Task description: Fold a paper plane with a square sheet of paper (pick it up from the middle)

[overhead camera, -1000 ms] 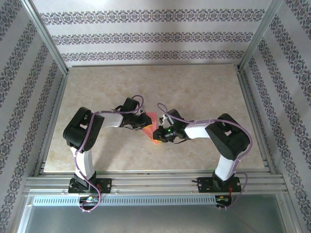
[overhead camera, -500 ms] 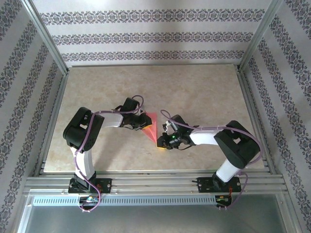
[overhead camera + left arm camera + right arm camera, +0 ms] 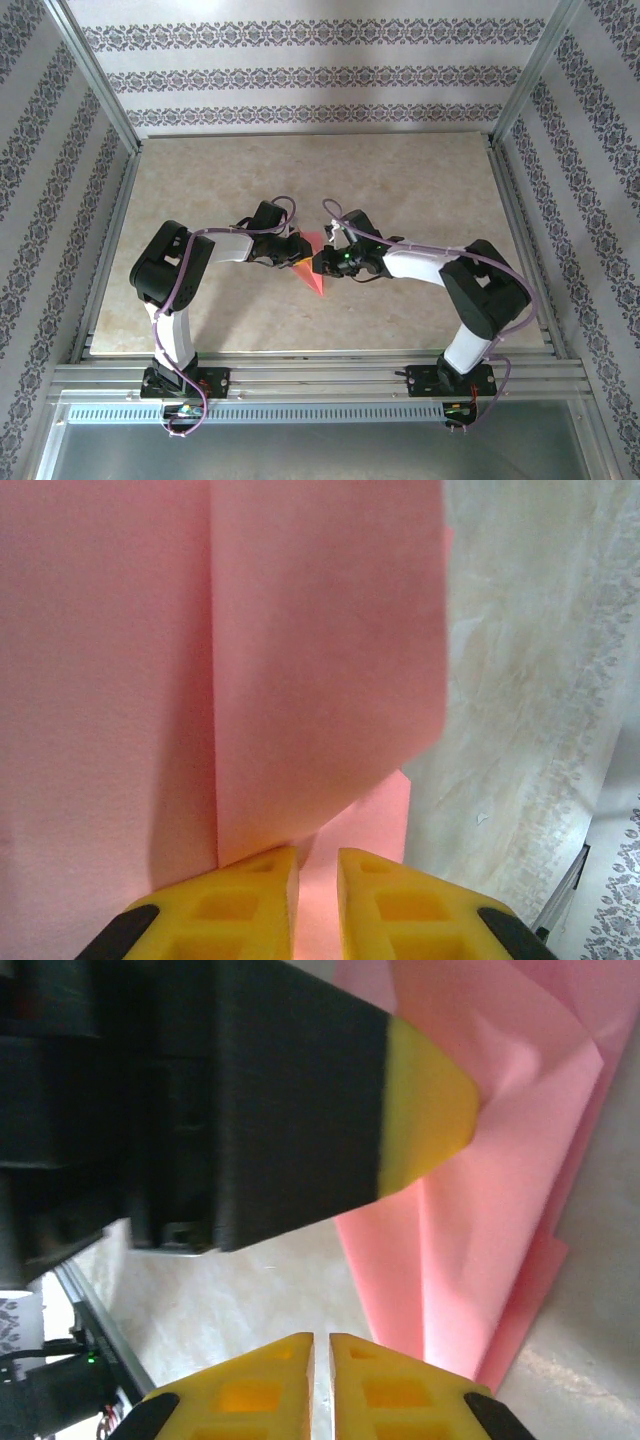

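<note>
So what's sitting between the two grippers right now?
The half-folded pink paper, in the top view: the left gripper rests on it, the right gripper sits at its edge.

Table top (image 3: 420,190): beige, marbled, matt; it was evenly lit, with soft shadows.
Back wall (image 3: 320,75): pale wallpaper carrying horizontal bands of dark floral ornament.
Left wall (image 3: 40,170) and right wall (image 3: 600,170): the same paper, its bands running slantwise.
Aluminium posts (image 3: 97,75): one stood at each far corner of the table.
Aluminium rails (image 3: 320,375): these crossed the near edge. Below them lay a slotted strip (image 3: 320,412) and a grey metal sheet (image 3: 320,450).
</note>
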`<state>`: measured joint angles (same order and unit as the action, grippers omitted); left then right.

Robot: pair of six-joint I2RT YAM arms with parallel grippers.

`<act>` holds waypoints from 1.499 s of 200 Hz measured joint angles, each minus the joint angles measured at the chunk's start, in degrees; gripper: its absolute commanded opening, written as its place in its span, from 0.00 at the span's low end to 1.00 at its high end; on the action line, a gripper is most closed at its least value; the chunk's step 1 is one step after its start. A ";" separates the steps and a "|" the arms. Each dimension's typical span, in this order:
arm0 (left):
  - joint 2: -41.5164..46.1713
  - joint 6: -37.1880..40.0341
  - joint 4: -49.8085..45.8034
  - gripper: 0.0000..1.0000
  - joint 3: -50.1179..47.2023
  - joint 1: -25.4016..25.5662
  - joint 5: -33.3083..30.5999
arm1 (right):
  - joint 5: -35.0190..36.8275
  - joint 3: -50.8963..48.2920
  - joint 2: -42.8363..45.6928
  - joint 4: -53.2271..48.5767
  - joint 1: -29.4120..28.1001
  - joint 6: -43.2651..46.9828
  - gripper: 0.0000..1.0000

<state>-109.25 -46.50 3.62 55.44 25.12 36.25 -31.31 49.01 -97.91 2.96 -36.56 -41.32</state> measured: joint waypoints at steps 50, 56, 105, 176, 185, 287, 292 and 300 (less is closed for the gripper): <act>0.00 0.00 -0.04 0.20 0.00 0.00 -0.02 | 0.94 0.76 -4.66 -1.05 -1.33 0.63 0.12; 0.00 0.00 -0.15 0.20 0.07 0.00 -0.02 | 1.11 0.76 -5.03 -1.18 -1.49 0.66 0.12; 0.00 0.02 -0.28 0.20 0.11 0.00 -0.04 | 1.77 -1.25 -5.07 -0.35 -1.90 0.79 0.12; 0.00 0.02 -0.85 0.20 0.31 0.04 -0.02 | 5.95 -10.03 5.29 -4.83 -7.56 1.33 0.11; 0.00 0.00 -0.85 0.20 0.31 0.04 -0.04 | 6.56 -10.88 6.99 -5.73 -7.85 1.66 0.11; 3.50 -12.52 8.96 0.20 -6.84 2.60 -5.62 | 9.57 -3.02 5.77 -3.37 -3.74 2.29 0.12; 3.61 -13.16 9.31 0.20 -7.06 2.73 -6.05 | 9.51 -2.67 4.85 -3.28 -3.65 2.27 0.12; 3.76 -14.01 9.60 0.21 -7.26 2.95 -6.60 | 9.31 -2.25 3.45 -3.19 -3.28 2.27 0.12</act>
<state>-105.49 -60.51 13.21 48.18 28.08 29.65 -22.00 46.76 -94.45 -0.23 -39.83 -39.05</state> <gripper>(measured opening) 0.205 0.122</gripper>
